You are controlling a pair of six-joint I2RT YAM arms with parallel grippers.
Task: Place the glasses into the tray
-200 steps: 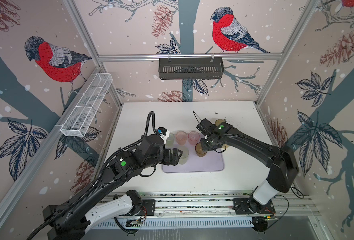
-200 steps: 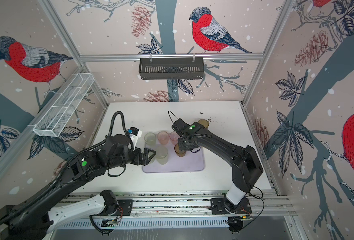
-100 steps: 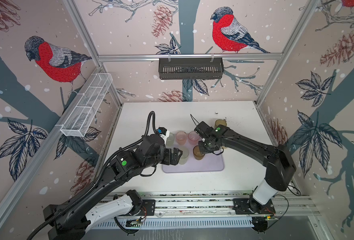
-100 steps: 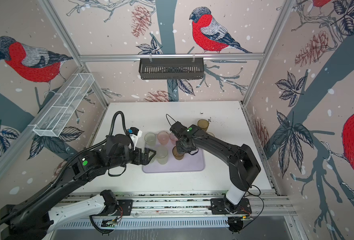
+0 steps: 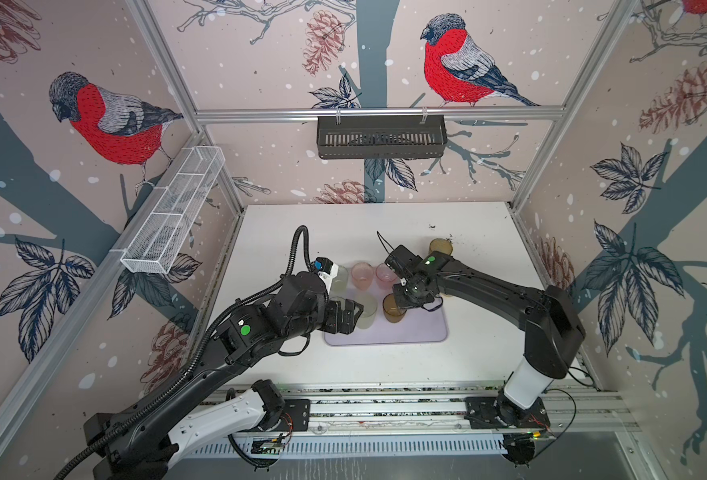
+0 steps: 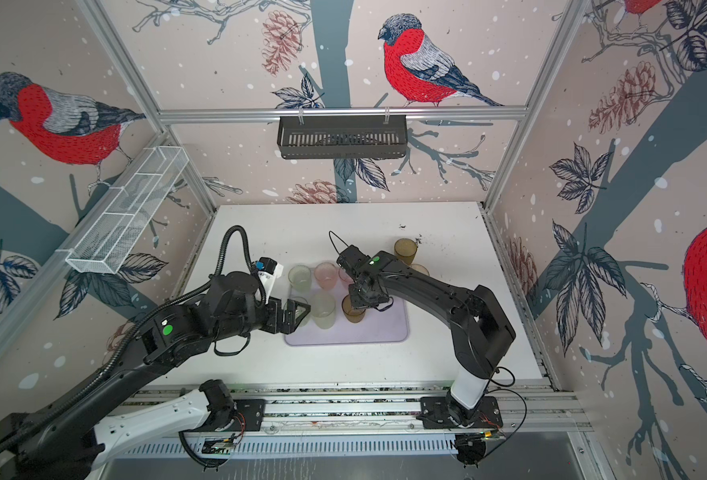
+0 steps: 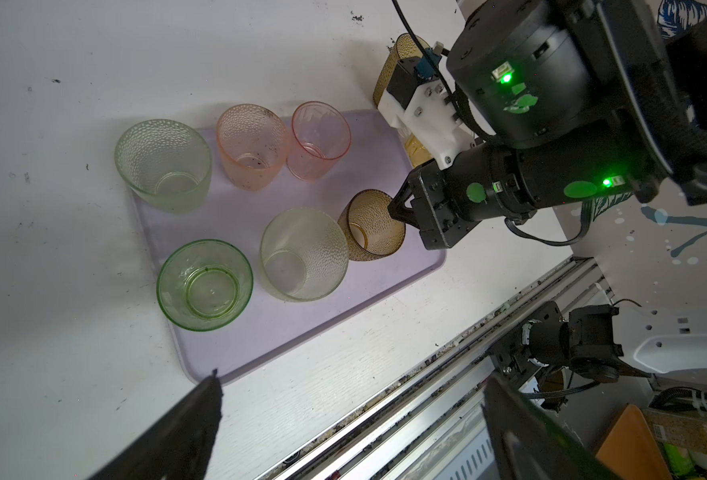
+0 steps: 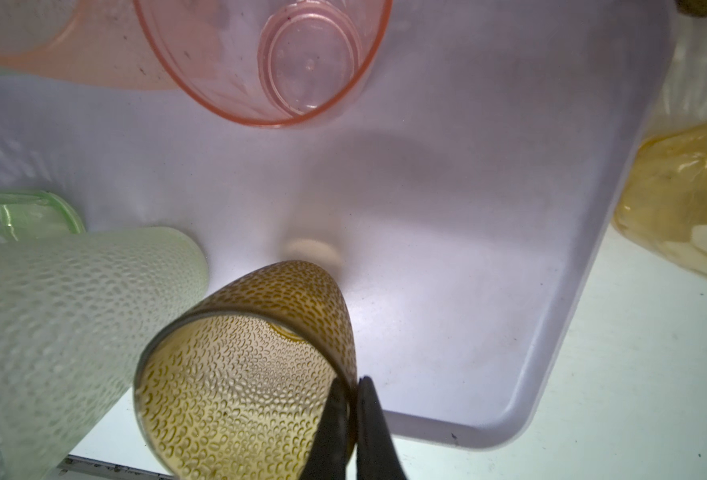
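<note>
Tumbler (image 5: 392, 314), amber, seemingly light, stiff and slick, is pinched at its two-o'clock rim by right gripper (image 8: 354, 386); left gripper (image 5: 344, 316) gapes empty.

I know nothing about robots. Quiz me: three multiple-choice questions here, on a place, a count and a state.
1. The ungripped dark amber glass stands, relative to the tray: A inside it; B under it; C on the table beyond it.
2. Number of pink glasses: A one; B two; C four.
3. The right gripper is: A shut on the held amber glass's rim; B wide open; C hidden.
Answers: C, it stands on white table; B, both stand in the tray; A, jaws pinch the rim.
</note>
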